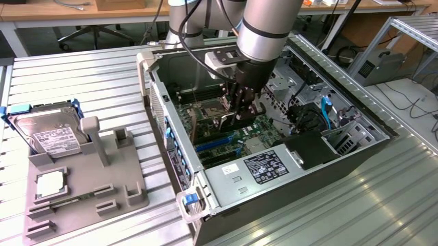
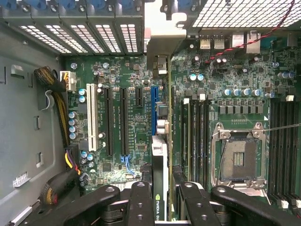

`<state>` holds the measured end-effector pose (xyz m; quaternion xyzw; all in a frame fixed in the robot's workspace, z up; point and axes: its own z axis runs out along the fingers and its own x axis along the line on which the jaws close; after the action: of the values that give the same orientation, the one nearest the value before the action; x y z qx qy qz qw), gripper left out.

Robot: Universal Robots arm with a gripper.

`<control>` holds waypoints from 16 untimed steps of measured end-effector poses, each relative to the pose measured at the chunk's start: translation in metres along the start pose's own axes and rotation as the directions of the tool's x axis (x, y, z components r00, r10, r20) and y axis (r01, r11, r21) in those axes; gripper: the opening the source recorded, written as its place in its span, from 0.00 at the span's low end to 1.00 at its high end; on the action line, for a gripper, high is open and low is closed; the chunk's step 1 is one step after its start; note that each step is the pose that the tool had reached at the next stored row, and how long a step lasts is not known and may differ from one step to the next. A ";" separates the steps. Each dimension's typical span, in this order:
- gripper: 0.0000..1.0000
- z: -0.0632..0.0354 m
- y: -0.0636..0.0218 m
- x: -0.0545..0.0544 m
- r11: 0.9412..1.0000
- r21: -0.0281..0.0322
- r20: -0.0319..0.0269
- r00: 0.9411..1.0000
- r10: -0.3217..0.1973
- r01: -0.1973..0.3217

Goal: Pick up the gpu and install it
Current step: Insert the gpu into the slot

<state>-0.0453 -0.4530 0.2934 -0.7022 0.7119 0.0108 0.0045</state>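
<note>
Although the ribbed metal worktop (image 1: 82,87) takes up most of the exterior view, the work sits at its centre, inside the open tower case (image 1: 164,118) lying on its side. Into it, from the upper middle of the frame, reaches the grey Universal Robots arm (image 1: 270,25). On the case floor lies the green motherboard (image 2: 127,70), dense with capacitors, long black slots and a bare steel CPU socket (image 2: 237,157).

Seen from the wrist, the gpu (image 2: 160,160) is a thin, flat, rigid card held on edge, its contact edge facing the board. The black claw (image 2: 160,193) is clamped on it, one finger on each face. The card's long axis runs straight away from the claw, parallel to the blue PCIe slot (image 2: 154,101), and the card lies directly over or just beside that slot. Its folded silver bracket (image 2: 162,33) is at the far end, against the vented rear slot covers. Whether the card's edge touches the slot I cannot tell.

At the exterior view's left, a silver hard drive (image 1: 51,130) stands in a grey moulded fixture (image 1: 116,174).
</note>
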 end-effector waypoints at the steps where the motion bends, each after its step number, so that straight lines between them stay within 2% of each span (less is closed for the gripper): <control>1: 0.27 0.0000 0.0004 0.000 1.000 0.000 0.000 1.000 0.000 0.000; 16: 0.27 0.0021 0.0071 0.002 1.000 0.002 0.000 1.000 0.000 0.000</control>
<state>-0.0524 -0.4550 0.2913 -0.7022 0.7119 0.0102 0.0050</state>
